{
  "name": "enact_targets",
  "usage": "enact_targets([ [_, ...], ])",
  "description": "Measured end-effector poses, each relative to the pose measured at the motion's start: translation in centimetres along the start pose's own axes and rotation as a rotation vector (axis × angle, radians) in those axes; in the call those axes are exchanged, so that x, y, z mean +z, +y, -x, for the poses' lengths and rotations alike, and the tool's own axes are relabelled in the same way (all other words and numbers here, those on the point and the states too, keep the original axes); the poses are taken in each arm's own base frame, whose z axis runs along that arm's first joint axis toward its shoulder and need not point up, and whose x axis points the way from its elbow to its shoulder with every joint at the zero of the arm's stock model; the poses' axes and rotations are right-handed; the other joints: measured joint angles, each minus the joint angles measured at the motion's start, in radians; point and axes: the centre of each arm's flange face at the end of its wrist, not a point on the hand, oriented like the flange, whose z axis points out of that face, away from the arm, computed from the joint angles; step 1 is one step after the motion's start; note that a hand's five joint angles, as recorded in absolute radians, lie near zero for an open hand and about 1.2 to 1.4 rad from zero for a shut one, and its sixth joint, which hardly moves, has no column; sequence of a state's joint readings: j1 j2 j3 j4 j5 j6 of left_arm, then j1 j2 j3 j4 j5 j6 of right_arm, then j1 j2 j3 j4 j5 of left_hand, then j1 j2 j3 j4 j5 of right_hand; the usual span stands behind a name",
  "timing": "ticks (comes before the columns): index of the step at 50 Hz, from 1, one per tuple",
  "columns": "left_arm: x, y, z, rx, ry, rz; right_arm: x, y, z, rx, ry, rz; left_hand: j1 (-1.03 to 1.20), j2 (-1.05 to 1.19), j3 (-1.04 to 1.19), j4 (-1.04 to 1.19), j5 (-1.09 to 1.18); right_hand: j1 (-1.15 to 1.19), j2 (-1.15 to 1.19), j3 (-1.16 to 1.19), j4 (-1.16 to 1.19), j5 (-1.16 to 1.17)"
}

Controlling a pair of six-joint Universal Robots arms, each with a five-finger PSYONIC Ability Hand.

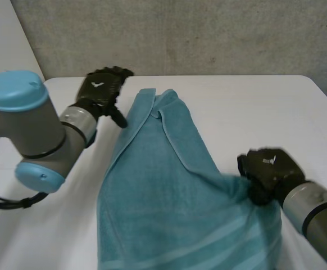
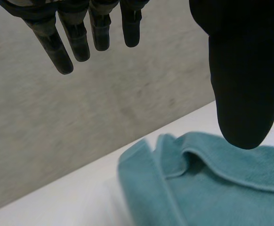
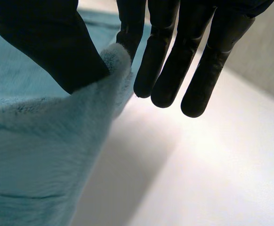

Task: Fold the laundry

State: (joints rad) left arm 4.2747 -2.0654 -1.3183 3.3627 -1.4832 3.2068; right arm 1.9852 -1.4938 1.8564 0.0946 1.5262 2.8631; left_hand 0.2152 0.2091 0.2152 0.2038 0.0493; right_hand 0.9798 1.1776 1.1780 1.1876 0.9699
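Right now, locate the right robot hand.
In the head view, the right robot hand pinches the right edge of the teal towel.

left robot hand (image 1: 101, 89) — fingers straight | right robot hand (image 1: 267, 169) — thumb, finger pinching towel (image 1: 169, 191) edge

The white table (image 1: 236, 107) carried one thing, a teal towel (image 1: 163, 191), lying lengthwise down its middle from near the far edge to the near one. The towel's far end lay flat with a small flap turned over. Paler woven stripes crossed its near end. One edge, on the robot's right, was drawn up off the surface.
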Motion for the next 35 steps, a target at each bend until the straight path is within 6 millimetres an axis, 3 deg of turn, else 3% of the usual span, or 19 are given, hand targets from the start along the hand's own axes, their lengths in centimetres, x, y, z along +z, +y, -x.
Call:
enact_targets([
  [5,1.6,1.8,-2.8,0.015,0.184,-0.043,-3.2,-4.5,-0.1,-0.115,-0.001,-0.15,0.0,0.0,0.0,0.0,0.0,0.0,0.0,0.002,0.0,0.0],
  [10,1.7,3.4,-5.3,0.041,0.326,-0.05,-5.7,-6.9,0.2,-0.152,-0.023,-0.258,0.0,0.0,0.0,0.0,0.0,0.0,0.0,0.004,0.0,0.0],
  [12,1.7,3.4,-5.3,0.041,0.326,-0.05,-5.7,-6.9,0.2,-0.152,-0.023,-0.258,0.0,0.0,0.0,0.0,0.0,0.0,0.0,0.004,0.0,0.0],
  [13,1.6,4.4,-7.0,0.056,0.4,-0.051,-6.8,-7.8,0.7,-0.165,-0.051,-0.309,0.0,0.0,0.0,0.0,0.0,0.0,0.0,0.004,0.0,0.001],
  [16,1.6,5.5,-8.4,0.064,0.453,-0.047,-7.9,-8.3,1.4,-0.178,-0.091,-0.354,0.0,0.0,0.0,0.0,0.0,0.0,0.0,0.004,0.0,0.001],
  [20,1.7,6.4,-9.6,0.066,0.485,-0.043,-8.8,-8.4,2.1,-0.19,-0.128,-0.384,0.002,0.005,0.004,0.007,0.003,0.0,0.0,0.004,0.0,0.001],
  [24,1.7,6.4,-9.6,0.066,0.485,-0.043,-8.8,-8.4,2.1,-0.19,-0.128,-0.384,0.002,0.005,0.004,0.007,0.003,0.0,0.0,0.004,0.0,0.001],
  [25,2.0,7.2,-10.6,0.066,0.503,-0.047,-9.2,-8.4,2.4,-0.195,-0.141,-0.391,0.413,0.374,0.365,0.38,0.354,0.0,0.0,0.004,0.0,0.001],
  [26,2.1,7.3,-10.7,0.066,0.504,-0.048,-9.4,-8.2,2.5,-0.199,-0.151,-0.392,0.502,0.469,0.446,0.462,0.431,0.0,0.0,0.004,0.0,0.001],
  [27,2.4,7.4,-11.0,0.068,0.501,-0.061,-9.4,-8.2,2.5,-0.202,-0.15,-0.391,0.783,0.741,0.709,0.726,0.68,0.0,0.0,0.004,0.0,0.001],
  [29,2.9,7.5,-11.1,0.073,0.487,-0.087,-9.3,-8.2,2.5,-0.206,-0.145,-0.389,0.911,0.937,0.923,0.941,0.876,0.0,0.0,0.004,0.0,0.001],
  [35,5.1,5.7,-10.1,0.103,0.338,-0.238,-8.4,-8.3,1.9,-0.238,-0.11,-0.385,0.911,0.985,0.972,0.987,0.882,0.0,0.0,0.004,0.0,0.001],
])
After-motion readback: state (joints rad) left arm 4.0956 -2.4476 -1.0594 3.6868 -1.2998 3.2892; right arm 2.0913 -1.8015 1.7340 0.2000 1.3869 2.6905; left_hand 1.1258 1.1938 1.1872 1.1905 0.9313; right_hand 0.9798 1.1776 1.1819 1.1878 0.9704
